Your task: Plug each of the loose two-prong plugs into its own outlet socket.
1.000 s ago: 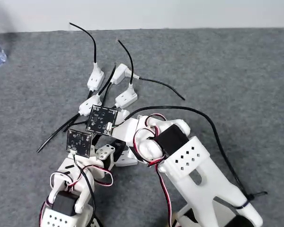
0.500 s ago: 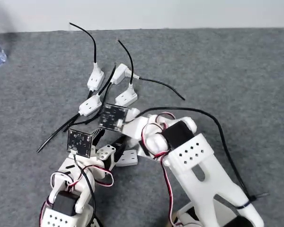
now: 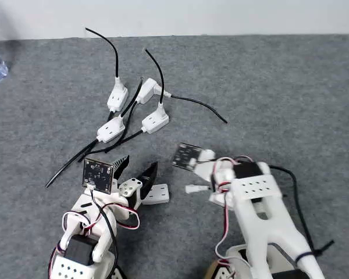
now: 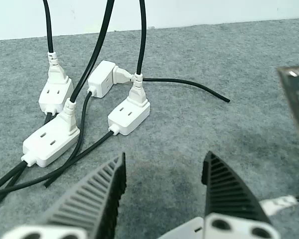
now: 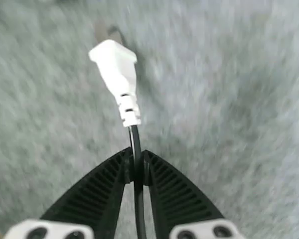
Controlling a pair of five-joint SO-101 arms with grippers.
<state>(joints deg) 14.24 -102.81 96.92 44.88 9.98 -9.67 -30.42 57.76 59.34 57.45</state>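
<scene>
The right gripper (image 5: 135,162) is clamped on a black cord (image 5: 134,137) just behind its white plug (image 5: 113,62). The plug's prongs point away from the jaws, out over the grey mat (image 5: 229,99). The left gripper (image 4: 164,158) is spread wide and holds nothing. In the high view a white block (image 3: 157,193) lies just beside it (what it is, I cannot tell). Farther out, four white sockets (image 4: 50,142) sit clustered on the mat with black leads (image 4: 97,55) running off them. Each socket (image 4: 100,79) has a plug (image 4: 120,75) pushed into it.
</scene>
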